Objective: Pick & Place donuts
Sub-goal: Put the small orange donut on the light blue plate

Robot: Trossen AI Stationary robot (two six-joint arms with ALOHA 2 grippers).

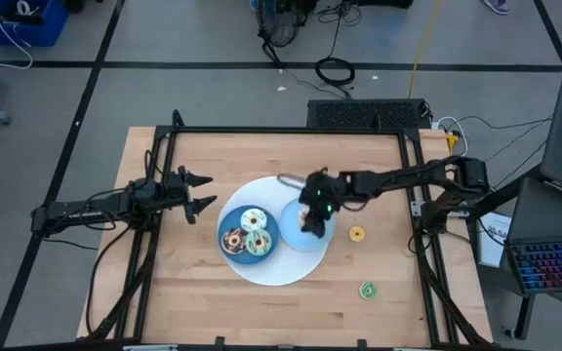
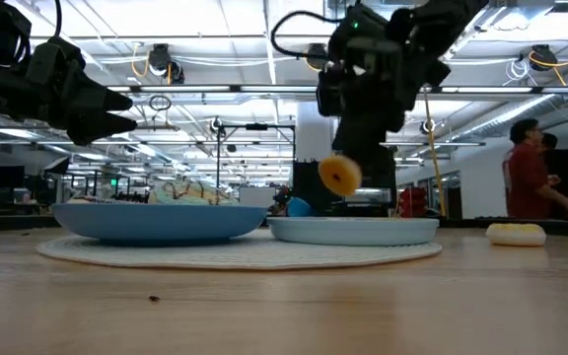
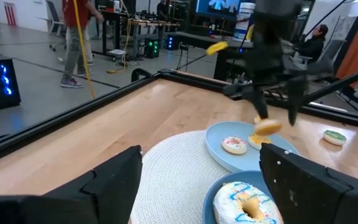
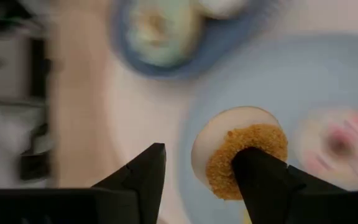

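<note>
A tiny orange donut (image 2: 340,176) hangs just above the small blue plate (image 2: 353,230), at the tip of one finger of my right gripper (image 2: 358,158). That gripper's fingers stand apart. A pink-iced tiny donut (image 3: 234,145) lies on the same plate. Three larger donuts, white (image 1: 254,218), brown (image 1: 232,239) and green (image 1: 258,244), lie on the bigger blue plate (image 1: 224,222). Tiny yellow (image 1: 356,234) and green (image 1: 367,290) donuts lie on the bare table. My left gripper (image 1: 211,192) waits open at the table's left. My right gripper slants down over the small plate. The orange donut's rim (image 4: 229,163) lies against the tip of one finger (image 4: 260,180), and the other finger (image 4: 145,177) stands clear of it. I cannot tell whether the donut touches that finger or is falling free. It is clear of the plate.
Both plates stand on a round white mat (image 1: 261,268) in the middle of the wooden table. A black frame (image 1: 291,130) runs along the far and side edges. People stand in the room beyond the table (image 2: 527,177).
</note>
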